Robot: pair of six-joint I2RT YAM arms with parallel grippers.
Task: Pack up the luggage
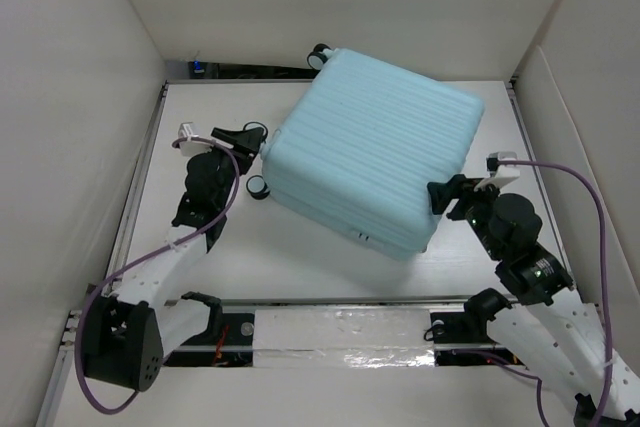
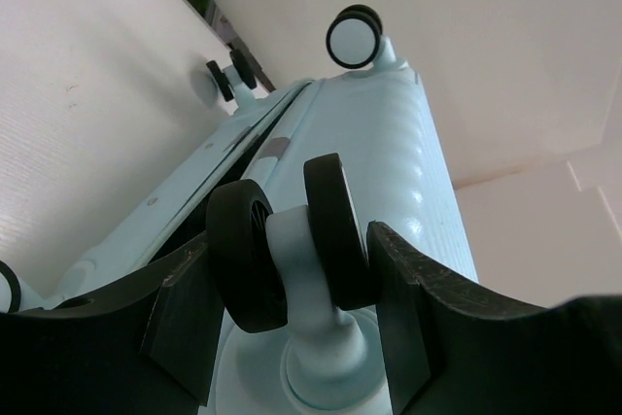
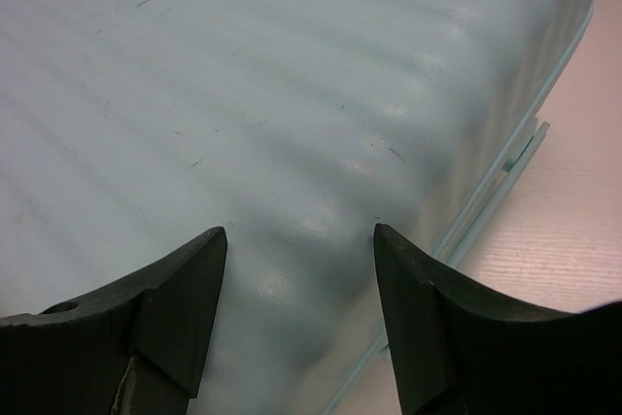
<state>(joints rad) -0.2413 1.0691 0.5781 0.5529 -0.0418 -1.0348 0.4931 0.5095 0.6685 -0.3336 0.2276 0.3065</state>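
Note:
The luggage [image 1: 370, 147] lies flat and not quite closed on the white table [image 1: 300, 267], a pale aqua ribbed shell turned at an angle. My left gripper [image 1: 250, 137] sits at its left end, shut on a black double wheel [image 2: 330, 225], one finger on each side of it. The shell [image 2: 408, 143] runs away from that wheel, with two more wheels [image 2: 355, 36] at the far end. My right gripper [image 1: 447, 197] is at the luggage's near right corner, open. In the right wrist view its fingers [image 3: 299, 235] stand apart just over the rounded corner of the shell [image 3: 243, 75], with nothing between them.
White walls [image 1: 80, 97] close in the table on the left, back and right. A wheel [image 1: 258, 187] juts from the luggage's lower left corner and another [image 1: 320, 54] from its far corner. Purple cables [image 1: 590, 207] loop from both wrists. A metal rail [image 1: 340, 332] runs along the near edge.

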